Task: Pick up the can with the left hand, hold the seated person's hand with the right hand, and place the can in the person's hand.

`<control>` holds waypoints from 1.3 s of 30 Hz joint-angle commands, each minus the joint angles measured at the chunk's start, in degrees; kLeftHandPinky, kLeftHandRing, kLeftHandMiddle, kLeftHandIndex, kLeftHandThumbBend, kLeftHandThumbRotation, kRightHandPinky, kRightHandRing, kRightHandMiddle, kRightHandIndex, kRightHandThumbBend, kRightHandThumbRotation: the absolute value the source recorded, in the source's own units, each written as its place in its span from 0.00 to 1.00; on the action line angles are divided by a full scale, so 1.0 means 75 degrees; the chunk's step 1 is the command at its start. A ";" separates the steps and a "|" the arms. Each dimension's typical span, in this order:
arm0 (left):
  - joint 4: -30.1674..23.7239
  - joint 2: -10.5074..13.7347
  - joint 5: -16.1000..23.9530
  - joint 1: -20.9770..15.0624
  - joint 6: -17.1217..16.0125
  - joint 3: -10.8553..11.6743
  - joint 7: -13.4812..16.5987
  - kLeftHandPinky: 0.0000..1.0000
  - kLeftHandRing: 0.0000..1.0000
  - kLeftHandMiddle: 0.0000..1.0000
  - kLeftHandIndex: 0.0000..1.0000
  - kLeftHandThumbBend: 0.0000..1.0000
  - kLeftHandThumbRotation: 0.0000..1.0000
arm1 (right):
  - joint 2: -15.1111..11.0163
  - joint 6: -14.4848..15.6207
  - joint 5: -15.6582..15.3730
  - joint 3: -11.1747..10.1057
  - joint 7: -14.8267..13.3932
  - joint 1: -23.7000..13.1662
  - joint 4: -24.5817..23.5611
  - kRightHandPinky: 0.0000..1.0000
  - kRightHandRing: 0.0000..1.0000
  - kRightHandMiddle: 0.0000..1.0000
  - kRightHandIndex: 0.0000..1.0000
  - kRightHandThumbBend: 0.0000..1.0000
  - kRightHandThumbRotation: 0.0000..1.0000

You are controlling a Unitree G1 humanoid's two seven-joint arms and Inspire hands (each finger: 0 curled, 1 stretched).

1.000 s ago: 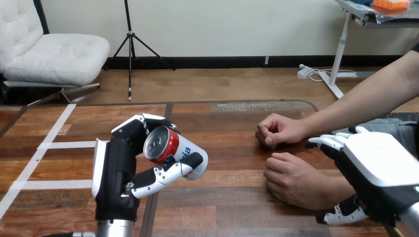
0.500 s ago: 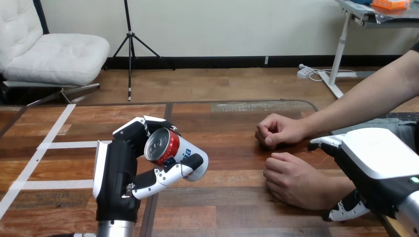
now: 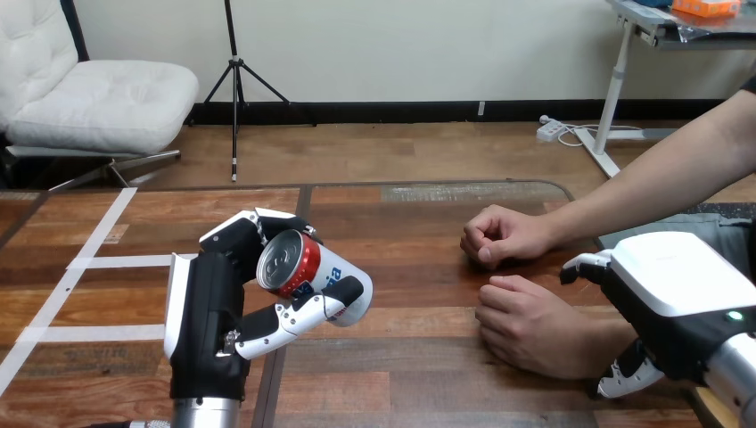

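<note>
A red and white can (image 3: 314, 275) lies tilted in my left hand (image 3: 207, 312), its top facing the camera. The fingers and thumb of that hand curl round it, and it is held above the table's left half. The person's two hands rest on the table at the right. The nearer one (image 3: 526, 325) lies loosely closed with its knuckles up, and the farther one (image 3: 499, 234) is a fist. My right hand (image 3: 677, 285) stands back up over the wrist of the nearer hand. Whether it grips that wrist is hidden.
White tape strips (image 3: 98, 262) cross the wooden table (image 3: 419, 374) at the left. A bare stretch of wood lies between the can and the person's hands. The person's forearm (image 3: 660, 174) comes in from the upper right.
My right hand has stayed in about the same place and only turned over the person's nearer wrist, hiding more of its fingers. The left hand and can have barely moved.
</note>
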 commanded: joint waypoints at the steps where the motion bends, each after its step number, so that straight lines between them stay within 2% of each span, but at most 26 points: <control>1: -0.0057 0.0011 -0.0142 -0.0554 -0.0230 0.0085 -0.0019 0.39 0.41 0.43 0.45 0.76 0.01 | -0.0293 0.0107 -0.0160 0.0234 0.0228 -0.0722 0.0311 0.77 0.80 0.81 0.77 0.94 0.06; 6: -0.0069 0.0005 -0.0088 -0.0546 -0.0213 0.0117 0.0000 0.39 0.41 0.43 0.45 0.76 0.01 | -0.0344 0.0161 -0.0207 0.0341 0.0378 -0.0874 0.0468 0.77 0.81 0.81 0.77 0.92 0.06; 25: -0.0152 -0.0002 -0.0177 -0.0478 -0.0139 0.0184 -0.0105 0.39 0.40 0.42 0.45 0.76 0.01 | -0.0504 0.0331 -0.0574 0.0968 0.0549 -0.1497 0.1515 0.73 0.78 0.79 0.76 0.90 0.09; 39: -0.0224 0.0009 -0.0250 -0.0412 -0.0130 0.0217 -0.0165 0.39 0.40 0.43 0.45 0.76 0.01 | -0.0510 0.0447 -0.0619 0.1180 0.0466 -0.1587 0.1880 0.71 0.78 0.79 0.76 0.90 0.09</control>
